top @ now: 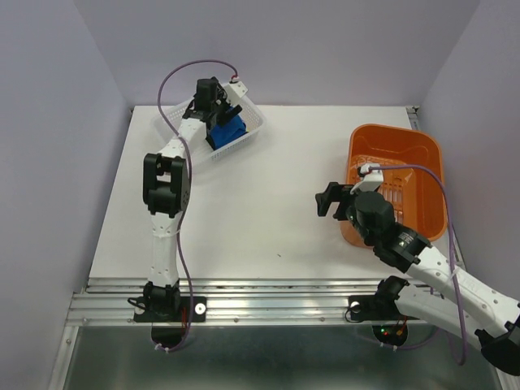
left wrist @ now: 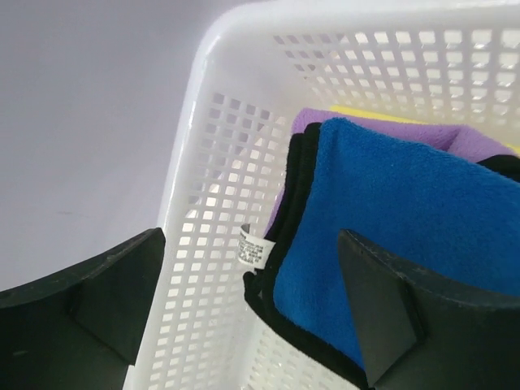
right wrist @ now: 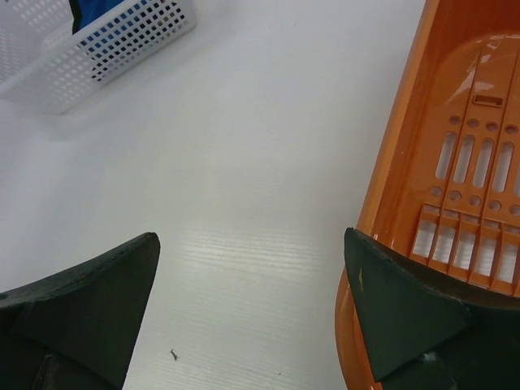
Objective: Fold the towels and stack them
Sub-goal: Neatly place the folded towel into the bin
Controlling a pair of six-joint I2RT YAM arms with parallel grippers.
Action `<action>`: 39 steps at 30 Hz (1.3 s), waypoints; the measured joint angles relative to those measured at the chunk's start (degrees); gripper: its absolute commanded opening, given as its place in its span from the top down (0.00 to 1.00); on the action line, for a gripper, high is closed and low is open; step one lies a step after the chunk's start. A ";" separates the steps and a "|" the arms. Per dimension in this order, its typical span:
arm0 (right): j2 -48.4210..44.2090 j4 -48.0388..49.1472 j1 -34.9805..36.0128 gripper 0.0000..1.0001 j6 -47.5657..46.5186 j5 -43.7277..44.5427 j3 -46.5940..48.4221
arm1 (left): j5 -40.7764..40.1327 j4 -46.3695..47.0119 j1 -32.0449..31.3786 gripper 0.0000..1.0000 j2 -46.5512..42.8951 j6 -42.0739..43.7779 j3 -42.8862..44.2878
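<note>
Towels: lie gathered inside the white basket, toward its right end as seen from above. From overhead, show only as a blue patch, partly hidden under the left arm.

From the left wrist, sort into three:
- blue towel, edged in black, on top and nearest the camera
- purple towel, under and behind the blue
- yellow towel, only a thin strip past the purple, close to the white basket's perforated far wall

Tag: small and white, sewn at the blue towel's black edge on the side facing the white basket's long wall. Carries a few lines of dark print, too fine to read.

Left gripper: hangs over the white basket with jaws spread wide, grasping nothing. Keeps one finger inside the white basket's wall and the other over the blue towel. Cannot tell whether that second finger touches the cloth.

Right gripper: well apart from the white basket, off to its right and nearer the arm bases. Jaws spread wide, empty. Hovers over the bare table, just beside the near wall of the orange basket.

Orange basket: well away from the white basket, to its right on the table.
</note>
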 measured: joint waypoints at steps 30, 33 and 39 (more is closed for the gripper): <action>-0.31 0.28 0.00 0.00 -0.09 -4.24 0.00 | 10.99 -6.67 -0.26 0.01 4.85 -8.31 3.50; -0.02 0.26 0.02 0.00 -0.09 -4.33 0.00 | 9.64 -6.99 -0.50 0.01 6.69 -9.70 6.05; -0.07 0.28 0.00 0.00 -0.07 -4.35 0.00 | 7.21 -6.32 -0.48 0.01 6.25 -12.39 7.54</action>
